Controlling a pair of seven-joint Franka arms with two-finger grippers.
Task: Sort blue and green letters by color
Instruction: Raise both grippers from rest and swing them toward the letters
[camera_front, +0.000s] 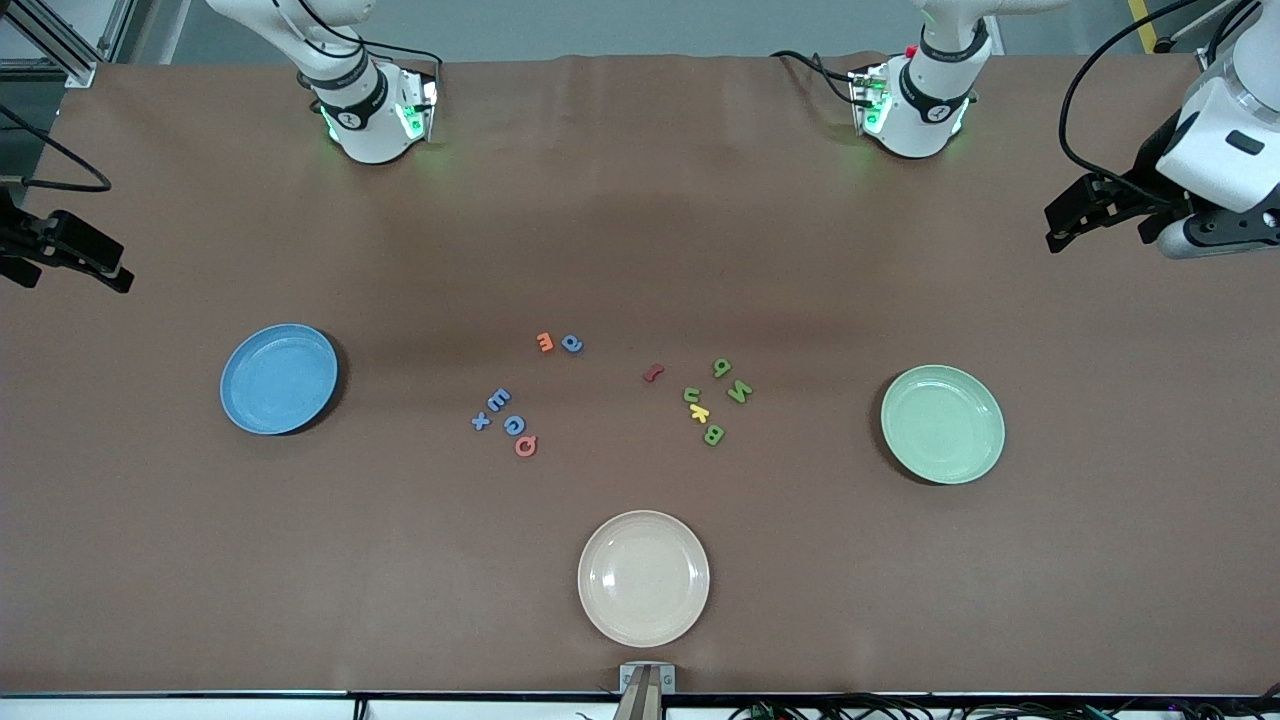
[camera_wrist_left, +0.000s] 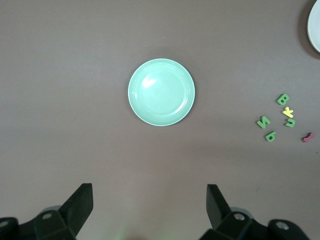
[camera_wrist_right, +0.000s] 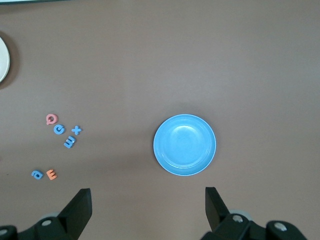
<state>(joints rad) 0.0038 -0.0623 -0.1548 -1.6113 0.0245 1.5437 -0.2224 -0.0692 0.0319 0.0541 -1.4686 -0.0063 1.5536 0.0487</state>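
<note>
Four blue letters (camera_front: 498, 400) lie mid-table toward the right arm's end: three clustered (camera_wrist_right: 69, 142), and one (camera_front: 572, 343) farther from the front camera. Four green letters (camera_front: 714, 434) cluster toward the left arm's end (camera_wrist_left: 270, 135). The blue plate (camera_front: 279, 378) and the green plate (camera_front: 942, 423) are bare. My left gripper (camera_front: 1055, 228) hangs high at its end of the table, open and empty (camera_wrist_left: 149, 189), looking down on the green plate (camera_wrist_left: 161, 92). My right gripper (camera_front: 110, 268) hangs high at its own end, open and empty (camera_wrist_right: 148, 192), above the blue plate (camera_wrist_right: 184, 145).
A cream plate (camera_front: 643, 577) sits bare near the table's front edge. An orange letter (camera_front: 545, 342) lies beside the lone blue one, and a pink letter (camera_front: 525, 446) beside the blue cluster. A red letter (camera_front: 653, 373) lies mid-table, and a yellow letter (camera_front: 700, 412) among the green ones.
</note>
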